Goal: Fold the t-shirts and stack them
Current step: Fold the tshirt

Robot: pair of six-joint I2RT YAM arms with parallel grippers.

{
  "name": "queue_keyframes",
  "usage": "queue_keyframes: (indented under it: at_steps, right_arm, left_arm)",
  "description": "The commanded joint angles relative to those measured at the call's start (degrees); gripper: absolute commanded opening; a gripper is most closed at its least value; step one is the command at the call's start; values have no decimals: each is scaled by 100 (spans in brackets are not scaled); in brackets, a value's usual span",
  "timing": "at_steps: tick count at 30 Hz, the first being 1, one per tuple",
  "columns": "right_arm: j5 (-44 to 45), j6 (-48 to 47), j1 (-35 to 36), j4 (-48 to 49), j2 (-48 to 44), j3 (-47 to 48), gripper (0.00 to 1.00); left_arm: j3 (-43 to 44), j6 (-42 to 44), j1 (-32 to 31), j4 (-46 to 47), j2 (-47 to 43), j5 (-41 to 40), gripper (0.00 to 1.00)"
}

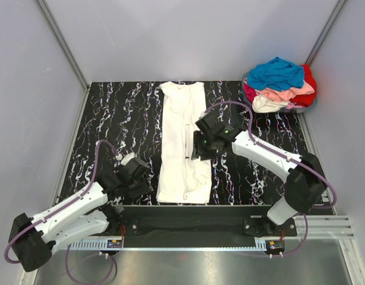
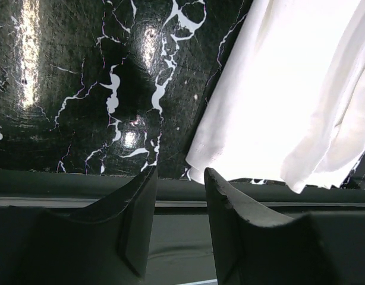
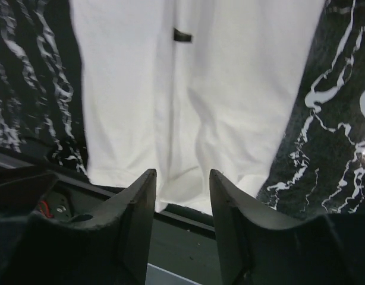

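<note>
A cream-white t-shirt (image 1: 182, 142) lies folded into a long strip down the middle of the black marbled table (image 1: 111, 119). My left gripper (image 1: 139, 181) hovers just left of its near hem, open and empty; the left wrist view shows that gripper (image 2: 179, 172) short of the shirt's corner (image 2: 289, 89). My right gripper (image 1: 201, 149) hangs over the strip's right side. Its jaws stand apart with nothing between them in the right wrist view (image 3: 182, 175), above the shirt (image 3: 194, 89). More t-shirts lie heaped at the back right: blue (image 1: 277, 72), pink (image 1: 286, 92), red (image 1: 309, 83), cream (image 1: 266, 104).
A metal rail (image 1: 188, 225) with the arm bases runs along the near table edge. Grey walls (image 1: 28, 89) close in the left, back and right sides. The heap of shirts sits in the back right corner.
</note>
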Motion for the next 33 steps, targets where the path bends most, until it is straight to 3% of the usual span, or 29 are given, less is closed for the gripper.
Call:
queue_keyframes:
  at_steps: [1,6,25,29,33]
  right_arm:
    - [-104,63,24,-286,143,-613,48]
    - [-283,222,138,58,178,-1072,46]
    - [-257,283,718,208,987,-720,41]
    - [-187,274,780,164,1075,-598,23]
    - [111,248,903,-125,1180,-395,12]
  left_arm:
    - [-19,-74,-42,85,0,-193,43]
    - [-221,-118,-51,138,-123,-193,43]
    - [-520,-83,-51,402,-52,-166,43]
    - [-573,-83,-51,463,-18,-166,43]
    - [-634,-74,-51,551,44,-140,43]
